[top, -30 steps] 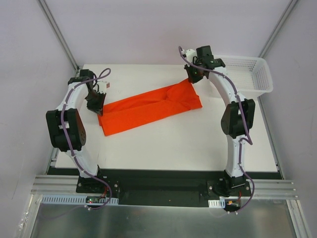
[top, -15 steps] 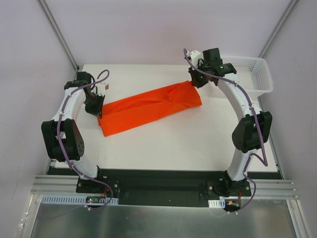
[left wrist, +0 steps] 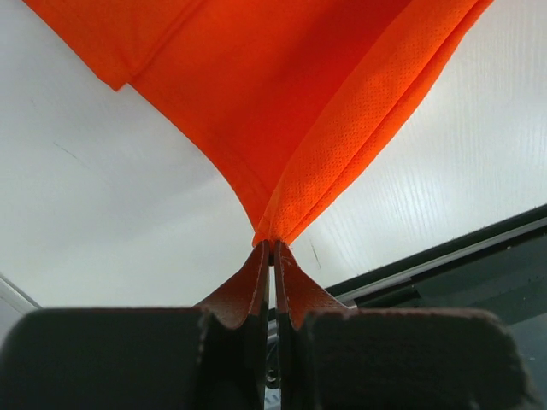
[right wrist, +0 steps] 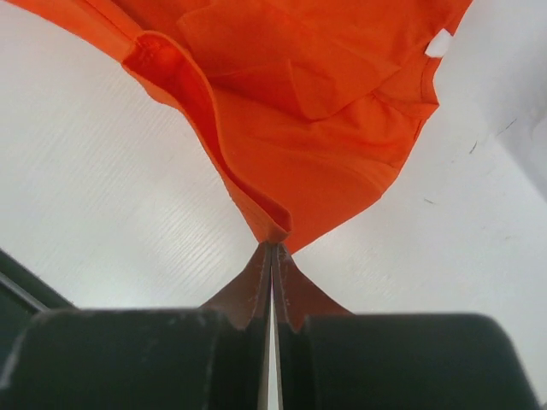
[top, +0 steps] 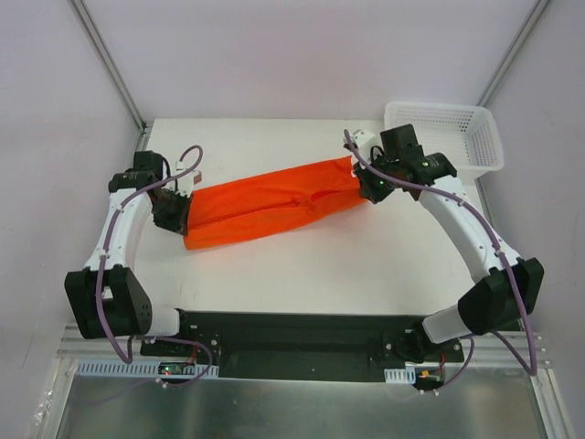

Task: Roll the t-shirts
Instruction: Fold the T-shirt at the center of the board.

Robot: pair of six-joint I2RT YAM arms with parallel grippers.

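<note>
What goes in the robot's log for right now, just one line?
left claw: shut on t-shirt corner | right claw: shut on its other end | t-shirt: long folded strip, not rolled yet

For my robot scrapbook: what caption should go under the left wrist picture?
Left gripper pinching a corner of the orange t-shirt over the white table.

On your counter [top: 311,267], t-shirt [top: 270,206] lying crosswise, your left hand [left wrist: 271,244] at its left end, your right hand [right wrist: 272,247] at its right end, basket [top: 441,108] at the far right corner.
</note>
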